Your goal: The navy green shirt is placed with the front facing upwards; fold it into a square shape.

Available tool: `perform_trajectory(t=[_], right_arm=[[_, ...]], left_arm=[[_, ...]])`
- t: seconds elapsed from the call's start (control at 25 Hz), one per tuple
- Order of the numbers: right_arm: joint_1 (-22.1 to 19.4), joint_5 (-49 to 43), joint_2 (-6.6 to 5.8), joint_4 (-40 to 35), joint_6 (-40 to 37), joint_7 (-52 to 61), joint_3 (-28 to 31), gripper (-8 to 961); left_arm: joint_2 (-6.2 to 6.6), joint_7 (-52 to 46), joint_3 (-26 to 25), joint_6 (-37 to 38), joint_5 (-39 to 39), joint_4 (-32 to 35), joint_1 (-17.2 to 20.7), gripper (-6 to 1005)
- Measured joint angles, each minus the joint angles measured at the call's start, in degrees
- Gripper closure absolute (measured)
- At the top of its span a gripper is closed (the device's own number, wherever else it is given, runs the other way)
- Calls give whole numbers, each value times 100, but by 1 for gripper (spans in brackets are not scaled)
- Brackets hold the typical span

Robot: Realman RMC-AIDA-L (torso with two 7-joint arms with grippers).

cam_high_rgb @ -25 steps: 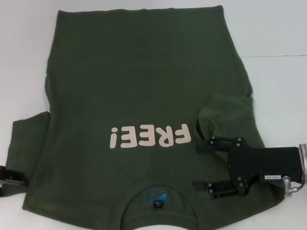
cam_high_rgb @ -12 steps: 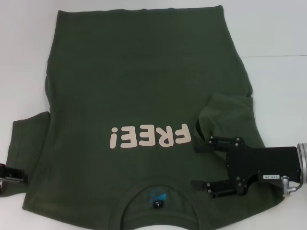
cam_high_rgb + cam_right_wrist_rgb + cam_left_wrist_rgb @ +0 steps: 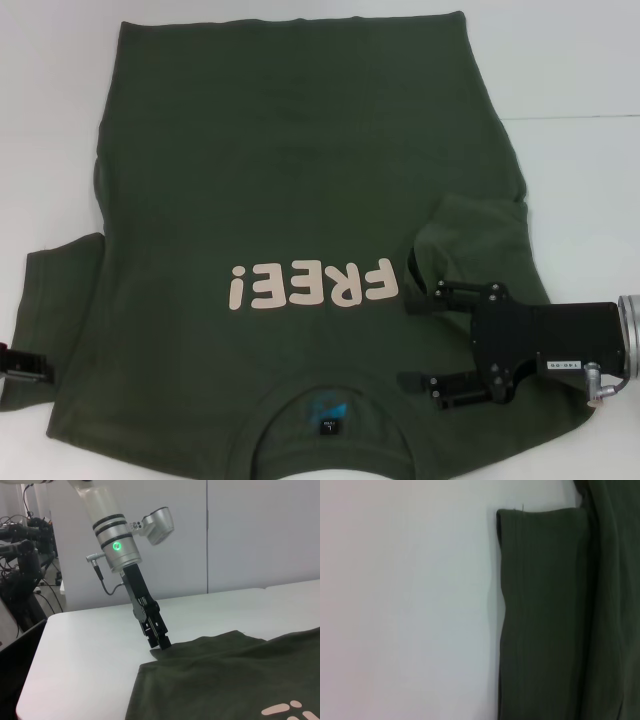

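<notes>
The navy green shirt lies flat, front up, on the white table. Its pale "FREE!" lettering and neck label are towards me. Its sleeve on my right is folded in over the body. My right gripper hovers open over the shirt just beside that sleeve, holding nothing. My left gripper is at the hem of the other sleeve. In the right wrist view it stands steeply, tips open at that sleeve's corner. The left wrist view shows the sleeve.
Bare white tabletop lies outside the left sleeve and beyond the shirt on the right. In the right wrist view the table's left edge drops off, with dark equipment and a wall behind it.
Almost nothing. My right gripper has shifted very slightly towards the shirt's middle, and my left gripper stays at the sleeve hem. The shirt has not moved.
</notes>
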Motion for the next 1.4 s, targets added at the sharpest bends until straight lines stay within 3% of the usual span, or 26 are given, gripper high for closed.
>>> perform_trajectory(t=[1.4], right_arm=[[28,0,0,0,0,0,0,36]], left_arm=[[1,57,26,-84,0,-26,19,235]])
